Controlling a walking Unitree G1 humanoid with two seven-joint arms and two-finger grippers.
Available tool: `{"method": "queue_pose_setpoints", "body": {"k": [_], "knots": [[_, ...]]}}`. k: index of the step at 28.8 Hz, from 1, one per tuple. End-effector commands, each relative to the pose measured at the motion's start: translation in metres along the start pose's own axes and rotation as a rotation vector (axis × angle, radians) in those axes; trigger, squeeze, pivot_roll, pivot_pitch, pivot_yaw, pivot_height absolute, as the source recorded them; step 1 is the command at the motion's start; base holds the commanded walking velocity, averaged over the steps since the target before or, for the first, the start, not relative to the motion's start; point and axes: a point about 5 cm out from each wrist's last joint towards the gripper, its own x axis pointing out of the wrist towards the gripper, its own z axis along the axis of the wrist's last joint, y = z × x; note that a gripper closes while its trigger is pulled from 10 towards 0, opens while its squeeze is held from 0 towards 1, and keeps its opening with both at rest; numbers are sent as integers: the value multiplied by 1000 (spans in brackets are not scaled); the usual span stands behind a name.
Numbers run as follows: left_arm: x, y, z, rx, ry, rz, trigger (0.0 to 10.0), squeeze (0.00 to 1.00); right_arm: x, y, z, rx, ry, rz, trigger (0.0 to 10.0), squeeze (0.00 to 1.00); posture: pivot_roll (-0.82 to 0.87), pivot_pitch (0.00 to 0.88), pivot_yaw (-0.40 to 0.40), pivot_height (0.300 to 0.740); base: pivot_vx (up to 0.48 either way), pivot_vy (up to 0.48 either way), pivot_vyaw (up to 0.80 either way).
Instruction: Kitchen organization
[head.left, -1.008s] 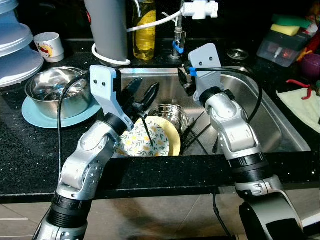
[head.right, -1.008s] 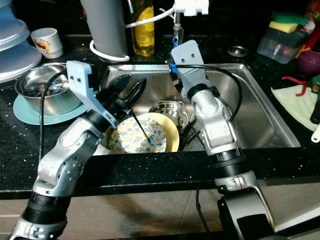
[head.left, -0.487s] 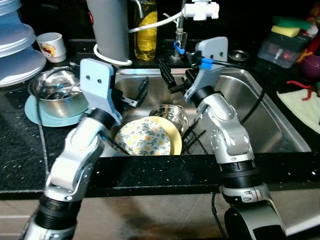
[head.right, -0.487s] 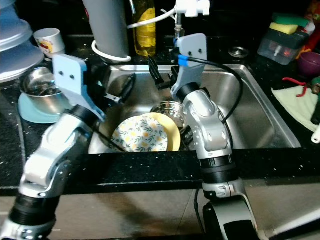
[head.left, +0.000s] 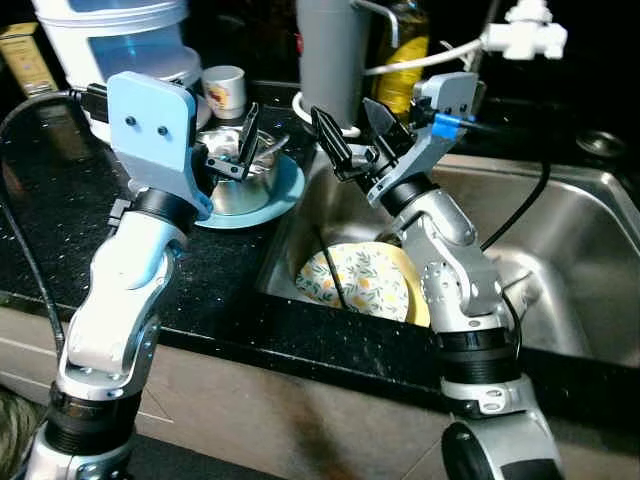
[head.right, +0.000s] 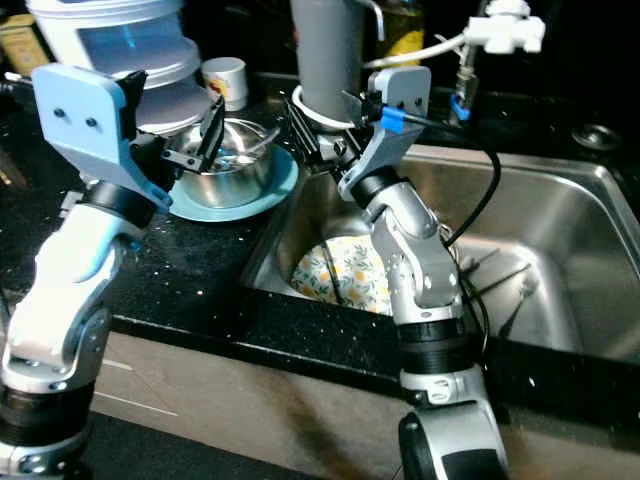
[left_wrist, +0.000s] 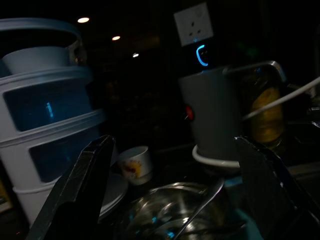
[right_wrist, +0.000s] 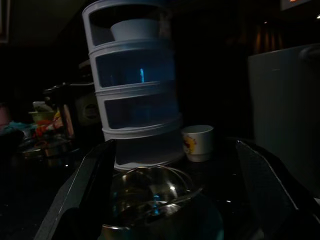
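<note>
A black speckled countertop (head.left: 60, 215) runs along the front and left of a stainless steel sink (head.left: 590, 260). At the back stands a grey cylindrical appliance (head.left: 330, 55) with a white cord coiled round its base. Just beside it is a bottle of yellow liquid (head.left: 405, 60). A white tap fitting (head.left: 530, 35) hangs above the sink, with a white hose leading off it. A stacked white and blue tiered container (head.right: 130, 45) occupies the rear left corner. A small white cup with a printed motif (head.right: 225, 80) sits near it. A wall socket (left_wrist: 194, 23) shows in the dark behind.
</note>
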Motion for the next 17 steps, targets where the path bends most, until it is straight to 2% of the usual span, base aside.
{"method": "queue_pose_setpoints", "body": {"k": [1,11,14,17], "knots": [[-4,2,-5,38,33,7,10000,0,1,5,-2,-7,13,16,10000,0,113,0,-36,740,0,0,781],[-19,3,-23,47,123,34,10000,0,3,6,-6,-26,27,19,10000,0,120,0,-43,740,0,0,784],[-24,0,-27,44,144,27,10000,0,3,3,-6,-20,23,-15,10000,0,122,0,-43,740,0,0,781],[-29,-6,-31,4,160,-11,10000,0,3,-1,-5,-14,13,-54,10000,0,123,0,-45,740,0,0,0]]}}
